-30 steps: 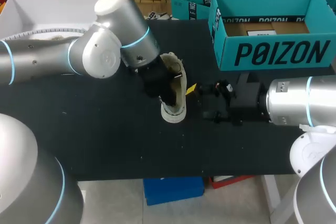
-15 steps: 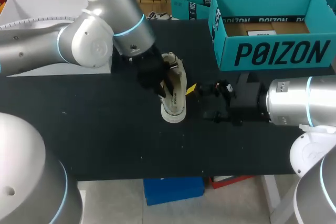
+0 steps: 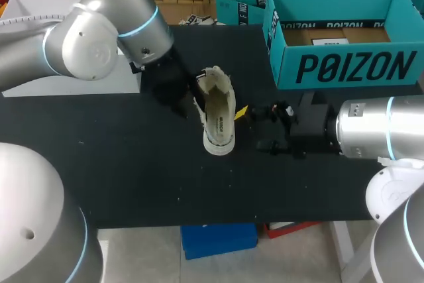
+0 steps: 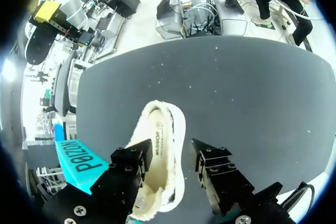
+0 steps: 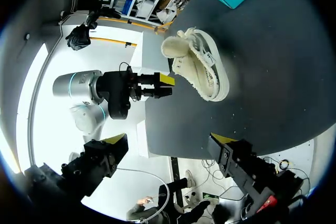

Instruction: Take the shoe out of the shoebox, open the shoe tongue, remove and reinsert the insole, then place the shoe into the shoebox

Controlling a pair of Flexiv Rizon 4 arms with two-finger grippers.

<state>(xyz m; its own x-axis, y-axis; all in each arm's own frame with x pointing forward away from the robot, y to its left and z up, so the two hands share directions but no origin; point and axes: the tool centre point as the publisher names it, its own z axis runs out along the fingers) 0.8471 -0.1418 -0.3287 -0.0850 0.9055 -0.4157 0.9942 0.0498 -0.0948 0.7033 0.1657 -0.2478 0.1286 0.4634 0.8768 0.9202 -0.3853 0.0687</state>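
A cream shoe point(image 3: 217, 118) lies on the black table point(image 3: 132, 177), its opening toward the back. My left gripper point(image 3: 193, 101) is beside the shoe's opening, on its left. In the left wrist view the shoe point(image 4: 160, 145) lies ahead of and partly between the spread fingers of the left gripper point(image 4: 170, 163); one finger point(image 4: 128, 163) is against it, the other stands apart. My right gripper point(image 3: 255, 129) sits wide open to the shoe's right, not touching it. The right wrist view shows the shoe point(image 5: 202, 69) well ahead of the right gripper point(image 5: 169, 140). The teal shoebox point(image 3: 344, 64) stands open at the back right.
A second teal box point(image 3: 240, 4) stands behind the table's back edge. A white box point(image 3: 46, 11) lies at the back left, partly behind my left arm. Bare black table stretches in front of the shoe to the near edge.
My left gripper has opened and drawn back to the left, out of the shoe's opening. The shoe stays on the table. The right arm has not moved.
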